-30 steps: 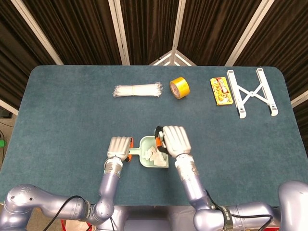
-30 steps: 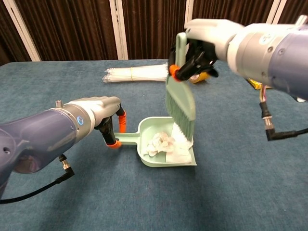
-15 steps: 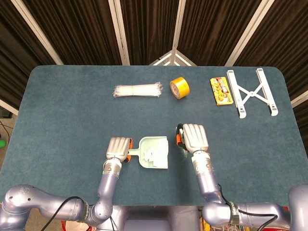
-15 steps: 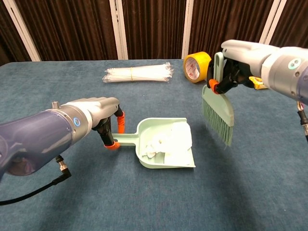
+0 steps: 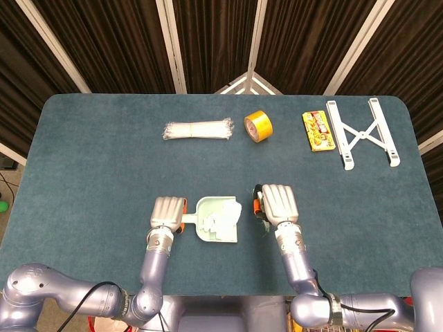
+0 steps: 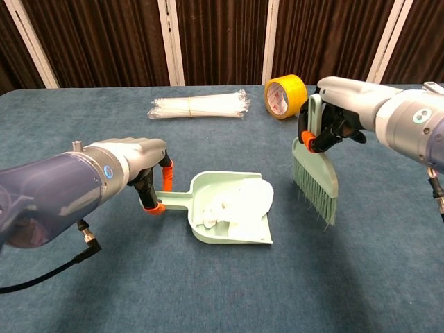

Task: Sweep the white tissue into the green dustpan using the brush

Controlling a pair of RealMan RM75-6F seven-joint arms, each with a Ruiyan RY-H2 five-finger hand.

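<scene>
- L hand (image 6: 135,163) grips the handle of the green dustpan (image 6: 232,215), near the table's front edge.
- White tissue (image 6: 232,203) lies inside the pan, crumpled, toward its open front lip.
- R hand (image 6: 340,114) is closed round the brush (image 6: 316,173) handle; bristles point down, just beside the pan's R side, not touching it.
- Far side of the blue table (image 5: 90,173): zip tie bundle (image 5: 198,130), yellow tape roll (image 5: 259,126), snack pack (image 5: 318,131), white stand (image 5: 363,133).

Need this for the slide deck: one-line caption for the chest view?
Left hand holds green dustpan with white tissue inside; right hand holds brush beside it.
</scene>
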